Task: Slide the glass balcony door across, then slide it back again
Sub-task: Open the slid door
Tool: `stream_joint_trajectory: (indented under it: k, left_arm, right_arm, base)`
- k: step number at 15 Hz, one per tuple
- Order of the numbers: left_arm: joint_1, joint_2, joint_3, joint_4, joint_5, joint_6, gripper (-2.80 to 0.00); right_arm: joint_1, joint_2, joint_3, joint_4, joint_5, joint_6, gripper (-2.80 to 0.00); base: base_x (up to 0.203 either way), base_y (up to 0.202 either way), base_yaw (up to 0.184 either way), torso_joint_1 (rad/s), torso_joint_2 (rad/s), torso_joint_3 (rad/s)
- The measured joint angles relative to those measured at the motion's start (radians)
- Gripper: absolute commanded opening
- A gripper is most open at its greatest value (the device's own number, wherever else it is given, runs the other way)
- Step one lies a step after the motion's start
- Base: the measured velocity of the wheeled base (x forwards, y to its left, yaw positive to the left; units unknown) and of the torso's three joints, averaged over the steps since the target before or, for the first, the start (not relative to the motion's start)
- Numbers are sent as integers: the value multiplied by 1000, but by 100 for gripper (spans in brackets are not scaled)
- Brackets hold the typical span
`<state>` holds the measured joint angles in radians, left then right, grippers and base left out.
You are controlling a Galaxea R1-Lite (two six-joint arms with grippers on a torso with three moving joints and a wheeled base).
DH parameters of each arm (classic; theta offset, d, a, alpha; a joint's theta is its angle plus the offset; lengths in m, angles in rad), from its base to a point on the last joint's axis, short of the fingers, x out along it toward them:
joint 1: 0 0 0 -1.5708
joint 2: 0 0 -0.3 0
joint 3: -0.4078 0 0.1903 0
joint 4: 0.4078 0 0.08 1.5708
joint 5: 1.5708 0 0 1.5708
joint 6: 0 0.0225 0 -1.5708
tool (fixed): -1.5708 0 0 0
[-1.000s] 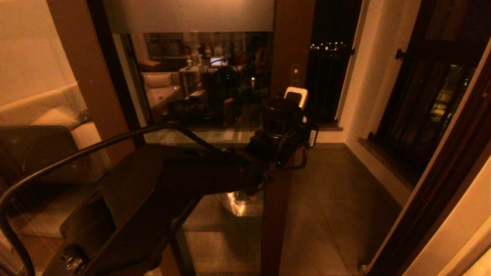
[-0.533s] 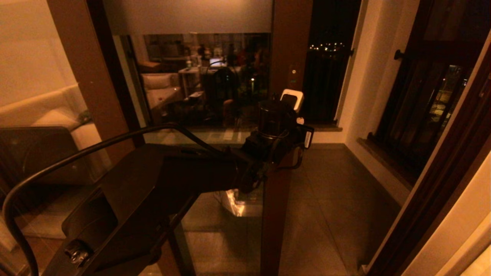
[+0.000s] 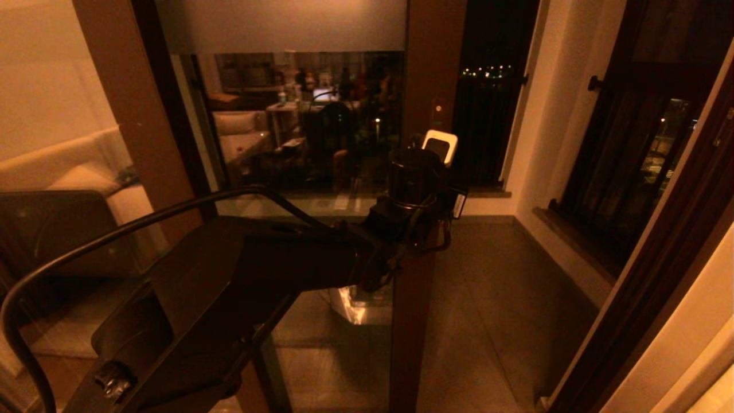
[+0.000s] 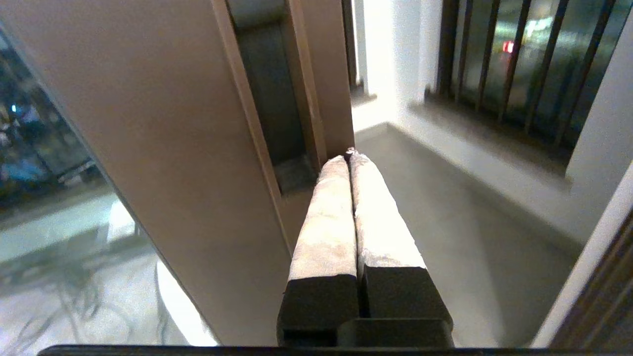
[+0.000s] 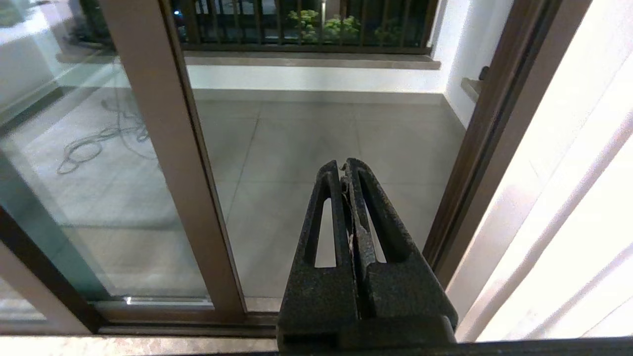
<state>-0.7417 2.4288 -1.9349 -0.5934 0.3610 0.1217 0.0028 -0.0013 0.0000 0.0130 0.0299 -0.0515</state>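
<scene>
Dim amber light fills the balcony doorway, and beyond the opening lies a tiled balcony floor [image 3: 487,298] with a dark barred window [image 3: 636,155] on the right-hand wall. Front and centre stands the glass balcony door [image 3: 298,132], a tall pane in a brown frame with a frosted band [image 3: 281,26] across its top, the lit living room mirrored in the glass below. Its stile [image 3: 413,321] runs straight up the middle of the head view, and to the right of it the doorway is open onto the balcony. Look at the left arm: it reaches from the lower left up to that stile, and the left gripper [image 4: 350,154] has its two pale fingers [image 4: 326,217] pressed flat together with nothing between them. Their tips sit right at the lower end of the narrow dark recessed handle slot [image 4: 269,99], against the edge of the stile; whether they actually press on the frame cannot be told. A black cable [image 3: 172,209] arcs over the forearm. Over on the other side, the right gripper [image 5: 344,165] hangs low and apart from the action, its black fingers together on nothing, pointing at the floor tiles near the door's bottom track [image 5: 173,316]. On the far left a plain brown-framed glass panel [image 3: 63,115] shows a pale sofa behind it.
</scene>
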Motion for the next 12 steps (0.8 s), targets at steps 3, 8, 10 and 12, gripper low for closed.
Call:
stream_joint_trajectory:
  k: [3, 8, 10, 12]
  left_arm:
    - [0, 4, 0, -4, 11, 0, -280]
    - [0, 4, 0, -5, 39, -1, -280]
    - [0, -1, 5, -5, 41, -4, -280]
    - [0, -10, 19, -13, 42, -8, -280]
  right_arm:
    - [0, 0, 0, -1, 0, 0, -280]
    - [0, 0, 0, 0, 0, 0, -280]
    - [0, 0, 0, 0, 0, 0, -280]
    - [0, 0, 0, 0, 0, 0, -280]
  base:
    - [0, 0, 0, 0, 0, 0]
    - [0, 0, 0, 0, 0, 0]
    - [0, 0, 0, 0, 0, 0]
    - [0, 0, 0, 0, 0, 0]
